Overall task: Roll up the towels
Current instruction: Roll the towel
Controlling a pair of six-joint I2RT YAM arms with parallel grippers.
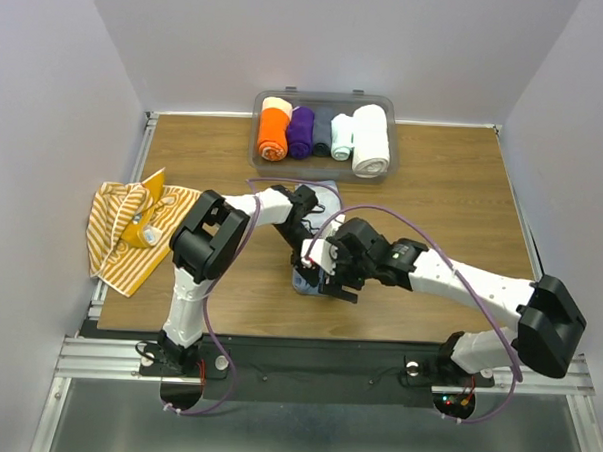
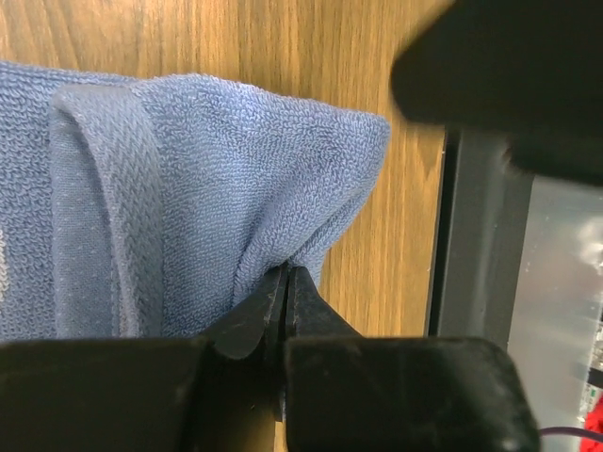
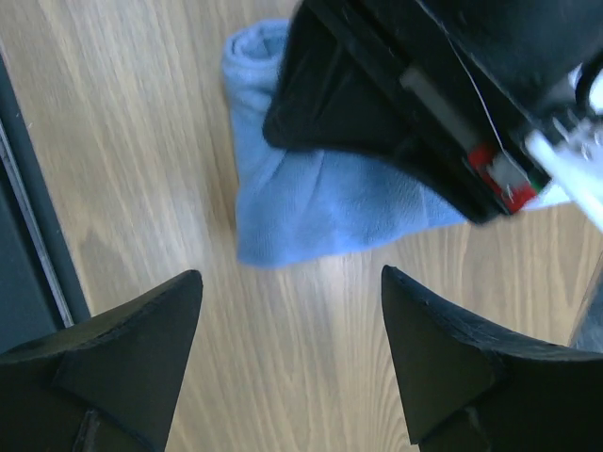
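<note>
Grip check, left gripper (image 2: pixel 285 287): my jaws are pressed together on a fold at the edge of the blue towel (image 2: pixel 188 188), terry cloth bunched up where the tips meet. Cloth is pinched thin; no gap shows between the tips.

Right gripper (image 3: pixel 292 282): jaws spread wide, nothing between them but bare wood. It hangs above the table (image 1: pixel 463 203), just beside the blue towel's rounded corner, not touching the cloth. My left wrist crosses over the towel in the right wrist view.

Landmark, bin (image 1: pixel 392 110) at the table's far edge, holding an orange roll (image 1: pixel 274 130), a purple roll (image 1: pixel 301 133) and a thick white roll (image 1: pixel 370 139), among others.

- Blue towel: on the near side of the bin, reaching from its edge to close to the table's front edge, mostly hidden under both wrists from above.
- Striped towel (image 1: pixel 131 234): nearer than the bin and off to its left, crumpled at the table's left edge, partly overhanging, yellow side showing on top. Neither gripper is near it.
</note>
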